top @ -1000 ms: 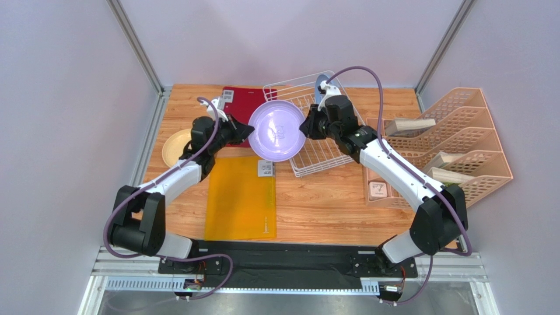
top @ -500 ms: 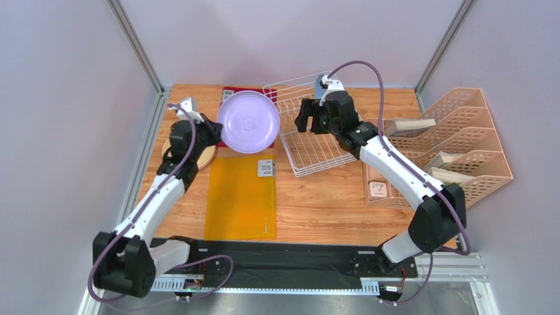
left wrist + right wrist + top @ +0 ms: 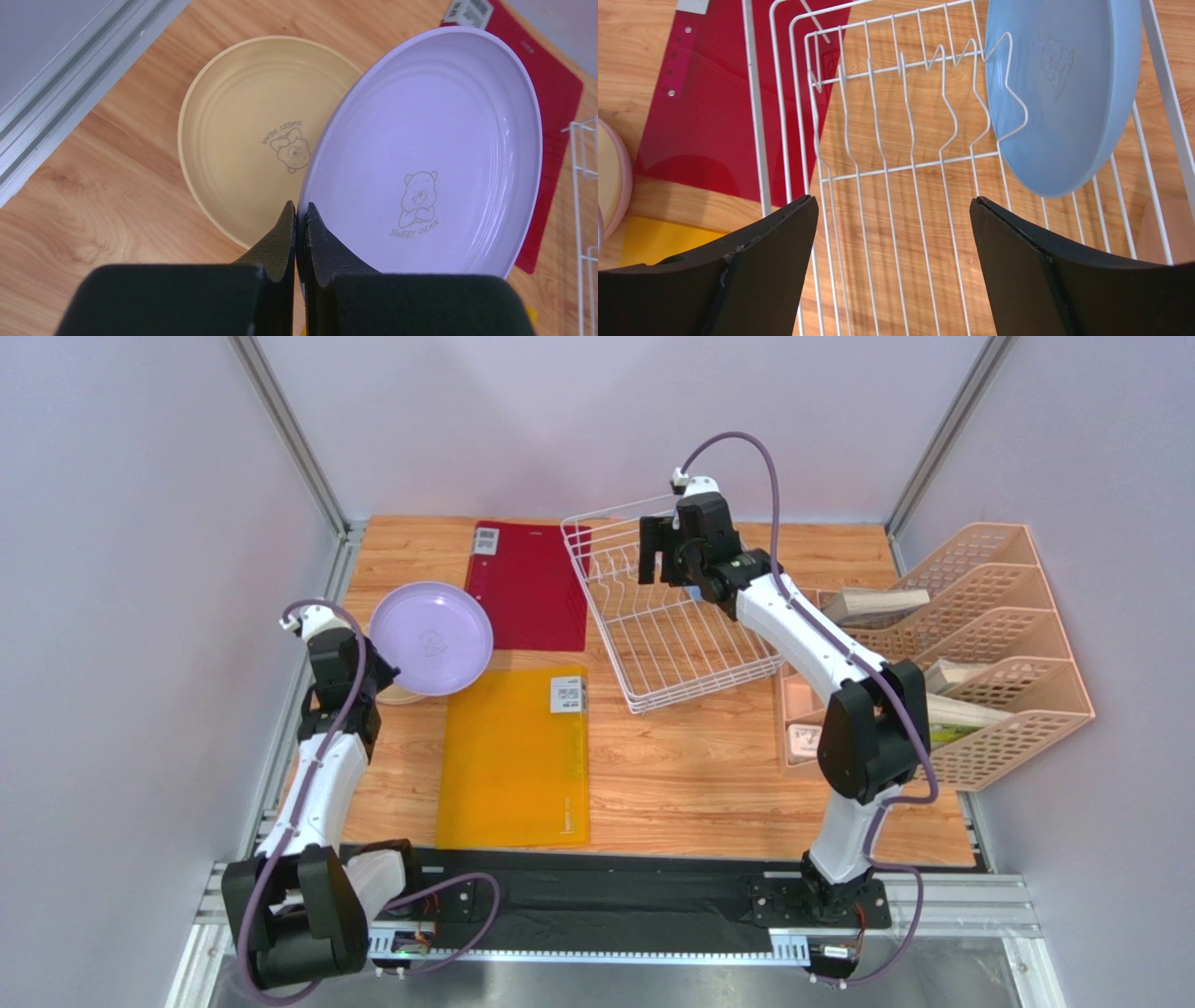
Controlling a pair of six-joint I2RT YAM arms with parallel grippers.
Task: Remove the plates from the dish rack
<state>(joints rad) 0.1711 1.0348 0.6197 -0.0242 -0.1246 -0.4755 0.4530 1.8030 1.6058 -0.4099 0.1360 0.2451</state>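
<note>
– Since a second ago we have been swinging our left arm out, away from the dish rack, and our right arm back over its far end.

– Right. The fingers of our left gripper are pinching shut on the near rim of the lavender plate, with no gap showing between them.

– And that plate is hanging tilted, well left of the rack, overlapping the cream plate lying flat on the table.

– So we are judging the step to be stacking. We should be sliding the lavender one further from the rack until it is centring over the cream one, then levelling and lowering it before letting go. Releasing while it is tilting risks it skidding off toward the red folder.

– What about the right gripper?

– Its fingers are standing wide apart, holding nothing, hovering above the rack's wires. The light blue plate is standing on edge inside the rack, leaning on the prongs.

– Then we are probably lining up for that one next, and closing on its upper rim looks safest.
</note>
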